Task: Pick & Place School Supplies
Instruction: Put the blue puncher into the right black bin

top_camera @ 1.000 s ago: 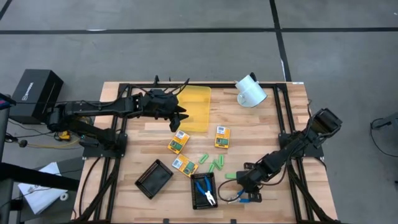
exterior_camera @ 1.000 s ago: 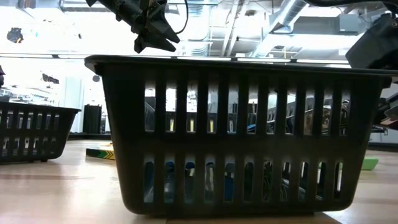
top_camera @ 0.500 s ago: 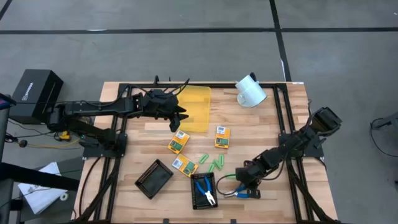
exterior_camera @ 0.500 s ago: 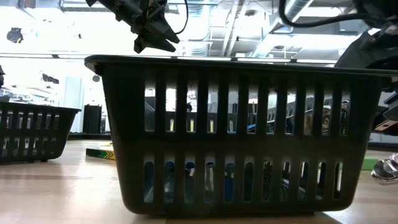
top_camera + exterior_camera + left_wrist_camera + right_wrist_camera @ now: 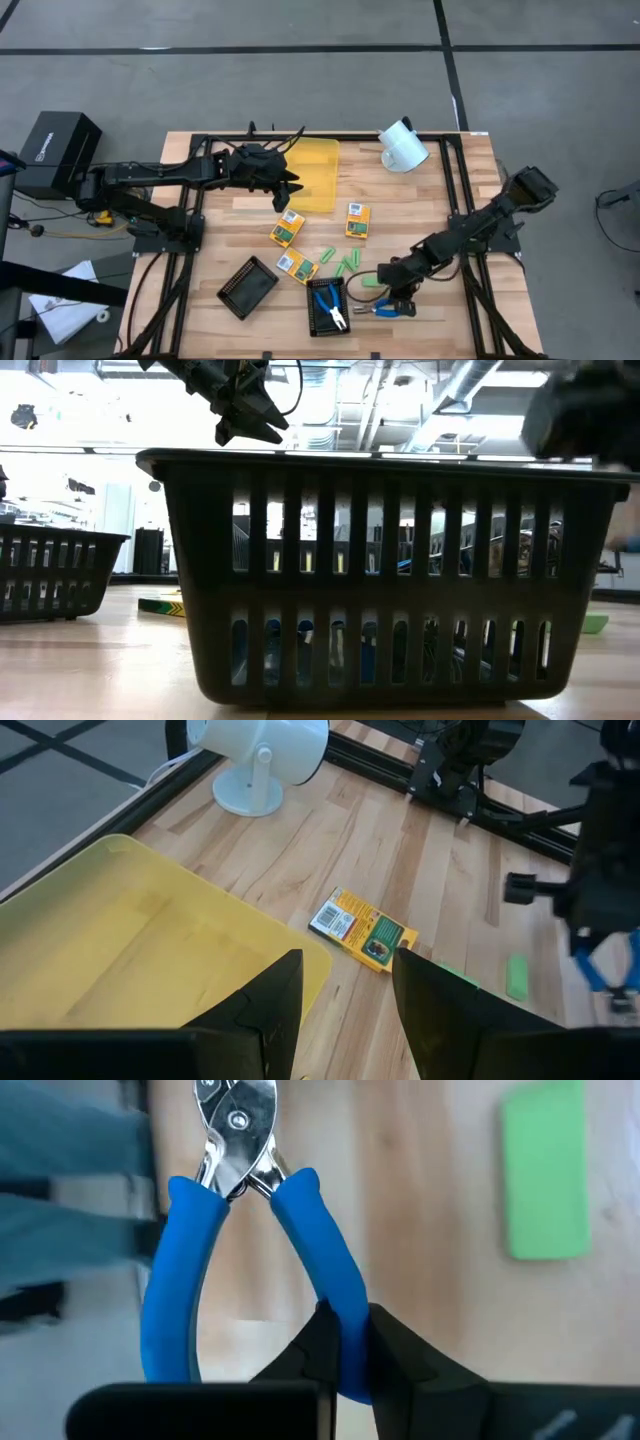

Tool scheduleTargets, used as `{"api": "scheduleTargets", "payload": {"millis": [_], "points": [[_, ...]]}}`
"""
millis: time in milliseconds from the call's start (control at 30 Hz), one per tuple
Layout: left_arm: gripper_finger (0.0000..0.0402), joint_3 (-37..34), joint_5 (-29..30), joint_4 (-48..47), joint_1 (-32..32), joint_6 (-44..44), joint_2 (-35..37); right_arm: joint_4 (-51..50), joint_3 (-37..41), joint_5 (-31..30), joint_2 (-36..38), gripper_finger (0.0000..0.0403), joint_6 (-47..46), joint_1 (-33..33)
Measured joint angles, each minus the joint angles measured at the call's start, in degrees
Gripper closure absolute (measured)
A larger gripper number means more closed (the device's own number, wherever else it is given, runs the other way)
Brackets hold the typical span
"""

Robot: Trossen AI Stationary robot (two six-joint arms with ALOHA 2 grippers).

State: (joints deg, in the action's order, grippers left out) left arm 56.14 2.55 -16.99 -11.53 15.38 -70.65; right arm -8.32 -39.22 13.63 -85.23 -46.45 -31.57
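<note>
My right gripper (image 5: pixel 393 300) is near the table's front right, shut on a blue-handled cutter (image 5: pixel 240 1230). A second blue-handled tool lies in a black tray (image 5: pixel 328 305) to the left of it. Three yellow-orange boxes (image 5: pixel 287 229) (image 5: pixel 357 221) (image 5: pixel 297 266) and several light-green sticks (image 5: pixel 348 264) lie flat on the wood mid-table. One green block (image 5: pixel 545 1170) lies just beyond the cutter. My left gripper (image 5: pixel 345 1000) hangs open over the near edge of the yellow bin (image 5: pixel 315 172), with nothing between its fingers. My right gripper pinches one of the cutter's two blue handles (image 5: pixel 338 1315) between its two fingers, toward that handle's free end. The fingers slant down from the table's right side and lie across the handle. The metal head (image 5: pixel 235 1120) points away from the gripper. The other handle is free.
A second black tray (image 5: pixel 247 287) stands at the front left. A white lamp-like object (image 5: pixel 403 147) lies at the back right. Black frame rails run along the table's edges. In the low view a black slatted basket (image 5: pixel 380 570) blocks most of the table.
My right gripper has risen and shifted a little toward the black tray on the left, turning as it went. The blue-handled cutter has come up off the wood with it. My left arm has kept still.
</note>
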Motion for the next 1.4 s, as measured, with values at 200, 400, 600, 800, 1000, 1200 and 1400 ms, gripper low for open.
{"api": "scheduleTargets", "payload": {"millis": [200, 400, 600, 800, 1000, 1200, 1400], "points": [[0.0251, -0.02, 0.68, 0.15, -0.13, -0.04, 0.00, 2.62, -0.16, -6.53, 7.80, 0.0382, -6.63, -0.12], [0.0251, -0.02, 1.12, 0.50, -0.13, 0.04, 0.00, 3.80, -1.43, -14.20, 9.77, 0.0382, -15.06, 2.29], [0.0251, -0.02, 3.06, 0.80, -0.31, 0.03, 0.00, 4.14, -8.44, -17.55, 5.05, 0.0382, -15.58, 5.09], [0.0251, -0.02, 6.16, 0.85, -2.02, -0.07, 0.00, 4.74, -14.95, -17.07, -2.18, 0.0382, -16.15, 6.61], [0.0251, -0.02, 6.62, 0.83, -5.51, -0.52, 0.00, 10.71, -17.84, -16.70, -9.05, 0.0382, -24.79, 5.57], [0.0251, -0.02, 5.95, 0.92, -7.73, -2.82, 0.00, 14.92, -17.87, -24.17, -10.53, 0.0382, -36.08, 2.14], [0.0251, -0.02, 3.69, 0.95, -8.86, -3.12, 0.00, 10.65, -21.32, -41.52, -10.75, 0.0382, -51.32, -3.40]]}}
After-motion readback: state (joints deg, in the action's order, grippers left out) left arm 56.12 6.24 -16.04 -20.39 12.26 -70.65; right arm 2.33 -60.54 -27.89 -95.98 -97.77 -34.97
